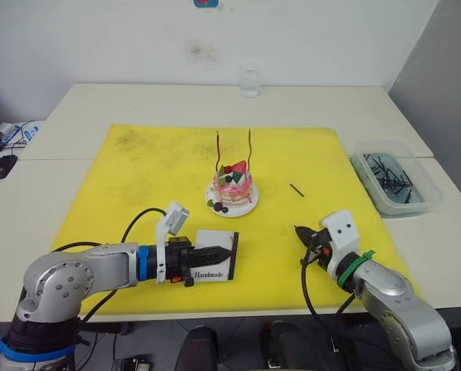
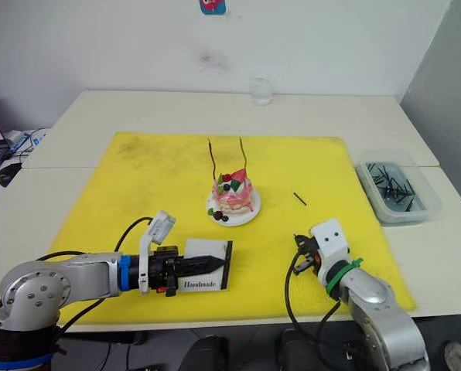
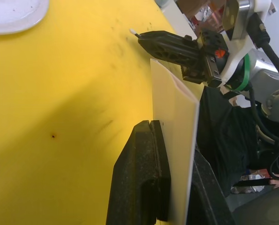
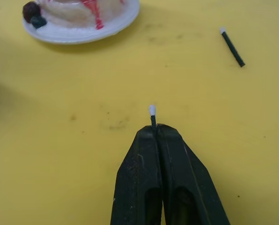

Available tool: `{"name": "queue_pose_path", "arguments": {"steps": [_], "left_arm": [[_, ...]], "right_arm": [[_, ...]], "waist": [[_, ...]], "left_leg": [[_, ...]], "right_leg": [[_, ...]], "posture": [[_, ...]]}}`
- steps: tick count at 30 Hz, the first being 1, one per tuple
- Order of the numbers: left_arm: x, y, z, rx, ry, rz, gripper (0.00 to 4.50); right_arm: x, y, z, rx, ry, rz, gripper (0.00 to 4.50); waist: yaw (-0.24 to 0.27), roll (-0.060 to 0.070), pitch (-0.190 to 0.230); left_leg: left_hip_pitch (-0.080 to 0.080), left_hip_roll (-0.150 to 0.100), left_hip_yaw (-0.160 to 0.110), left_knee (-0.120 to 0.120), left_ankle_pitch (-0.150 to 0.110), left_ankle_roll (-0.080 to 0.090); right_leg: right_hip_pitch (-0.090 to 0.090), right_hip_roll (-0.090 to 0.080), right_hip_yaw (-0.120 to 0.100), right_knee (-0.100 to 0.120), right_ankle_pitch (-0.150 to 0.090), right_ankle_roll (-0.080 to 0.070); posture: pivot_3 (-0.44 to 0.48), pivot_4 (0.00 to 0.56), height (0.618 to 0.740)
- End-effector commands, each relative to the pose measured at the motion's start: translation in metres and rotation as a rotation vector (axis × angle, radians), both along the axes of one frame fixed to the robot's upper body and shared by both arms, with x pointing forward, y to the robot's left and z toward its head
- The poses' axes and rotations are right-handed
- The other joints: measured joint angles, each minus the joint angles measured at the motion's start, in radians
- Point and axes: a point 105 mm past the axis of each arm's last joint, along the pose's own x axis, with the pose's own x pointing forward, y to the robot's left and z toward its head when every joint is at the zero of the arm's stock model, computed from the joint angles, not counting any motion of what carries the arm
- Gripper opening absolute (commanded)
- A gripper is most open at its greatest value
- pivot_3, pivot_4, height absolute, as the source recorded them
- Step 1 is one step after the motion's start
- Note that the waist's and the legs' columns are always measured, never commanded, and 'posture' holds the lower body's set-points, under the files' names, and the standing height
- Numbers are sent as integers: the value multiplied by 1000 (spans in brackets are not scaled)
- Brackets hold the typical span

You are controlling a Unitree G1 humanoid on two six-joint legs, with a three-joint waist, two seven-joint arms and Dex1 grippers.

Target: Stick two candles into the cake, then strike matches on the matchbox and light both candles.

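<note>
The pink cake (image 1: 233, 185) sits on its white plate (image 1: 250, 207) mid-mat, with two thin dark-red candles (image 1: 218, 151) (image 1: 250, 147) standing upright in it. My left gripper (image 1: 227, 253) is shut on the white "Handmade" matchbox (image 1: 213, 267), held on edge near the mat's front; the box (image 3: 174, 140) is pinched between the fingers (image 3: 144, 173). My right gripper (image 4: 156, 130) is shut on a match (image 4: 152, 115) whose white tip pokes out. It hovers low over the mat, right of the matchbox, pointing toward it. A second match (image 1: 296, 189) lies loose to the right of the cake.
A yellow mat (image 1: 138, 170) covers the table's middle. A clear bin (image 1: 395, 179) with several dark sticks stands at the right, beyond the mat's edge. A small glass (image 1: 250, 81) is at the far edge. A mouse and cables lie far left.
</note>
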Motion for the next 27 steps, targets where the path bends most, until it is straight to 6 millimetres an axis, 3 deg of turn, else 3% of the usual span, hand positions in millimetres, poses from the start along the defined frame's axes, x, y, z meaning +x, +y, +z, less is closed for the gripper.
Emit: {"name": "queue_pose_path", "arguments": {"steps": [1,10,18,27], "left_arm": [[-1,-3,7,-10,-39,-25,0],[1,-4,7,-8,-40,-27,0],[5,-4,8,-13,-42,-25,0],[5,-5,9,-16,-42,-26,0]], "right_arm": [[6,-6,4,10,-51,-40,82],[5,-6,-7,-32,-96,-14,3020],[11,-9,-10,-29,-179,-41,3020],[11,-9,-15,-18,-159,-71,3020]], "waist": [[1,0,0],[1,0,0],[1,0,0],[1,0,0]], "left_leg": [[0,0,0,0,0,0],[-1,0,0,0,0,0],[-1,0,0,0,0,0],[0,0,0,1,0,0]], "right_leg": [[0,0,0,0,0,0],[0,0,0,-1,-1,0],[0,0,0,0,0,0],[1,0,0,0,0,0]], "posture": [[0,150,729],[0,150,729],[0,150,729],[0,150,729]]}}
